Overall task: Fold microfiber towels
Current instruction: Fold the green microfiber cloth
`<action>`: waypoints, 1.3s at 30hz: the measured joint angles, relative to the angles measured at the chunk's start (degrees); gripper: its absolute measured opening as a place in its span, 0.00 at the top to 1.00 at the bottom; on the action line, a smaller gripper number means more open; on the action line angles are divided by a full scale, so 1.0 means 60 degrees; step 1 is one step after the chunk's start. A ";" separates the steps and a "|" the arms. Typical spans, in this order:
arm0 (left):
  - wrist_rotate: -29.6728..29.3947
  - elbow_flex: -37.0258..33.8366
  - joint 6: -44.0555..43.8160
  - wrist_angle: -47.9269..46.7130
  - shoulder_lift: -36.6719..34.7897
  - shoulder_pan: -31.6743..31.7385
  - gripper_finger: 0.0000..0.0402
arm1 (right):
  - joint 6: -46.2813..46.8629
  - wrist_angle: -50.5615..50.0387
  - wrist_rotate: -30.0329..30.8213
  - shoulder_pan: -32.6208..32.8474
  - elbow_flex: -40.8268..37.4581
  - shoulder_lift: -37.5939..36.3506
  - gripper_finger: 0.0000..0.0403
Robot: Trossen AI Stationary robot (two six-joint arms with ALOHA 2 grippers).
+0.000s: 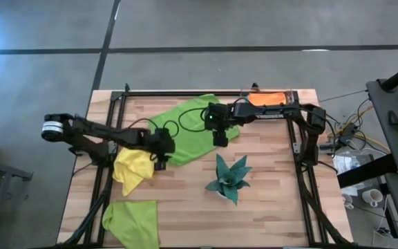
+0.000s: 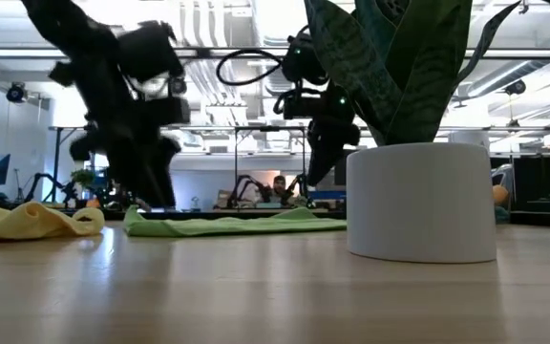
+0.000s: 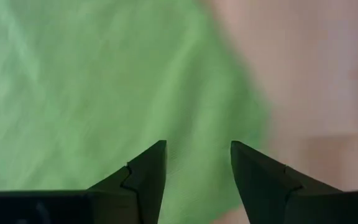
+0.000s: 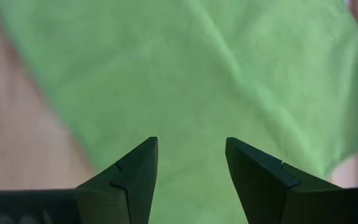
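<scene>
The large lime green microfiber towel is lying spread on the wooden desk. The left claw and right claw are hovering released over opposite edges, grasping nothing. Both should be pinching only the top layer at matching corners, then lifting together so the fold is landing square.

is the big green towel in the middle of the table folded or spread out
Spread out. The big green towel lies flat on the table, with the open left gripper and open right gripper over its edges.
</scene>
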 joint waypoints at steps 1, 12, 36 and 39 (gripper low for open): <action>0.0000 0.0085 -0.0093 0.0009 -0.0129 -0.0262 0.59 | -0.0260 -0.0105 -0.0019 0.0032 0.0000 -0.0062 0.54; -0.1246 0.0118 -0.1429 -0.0021 0.0087 -0.1447 0.59 | -0.1592 -0.1203 0.0006 -0.0196 -0.0823 -0.0454 0.54; 0.0556 0.0457 0.0185 -0.1748 0.1788 0.1284 0.59 | -0.3594 0.1036 0.2288 -0.0505 0.0782 0.1672 0.54; 0.0597 0.1132 -0.0010 -0.1779 0.1998 0.0340 0.59 | -0.3855 0.0413 0.2205 -0.0388 0.1798 0.1584 0.54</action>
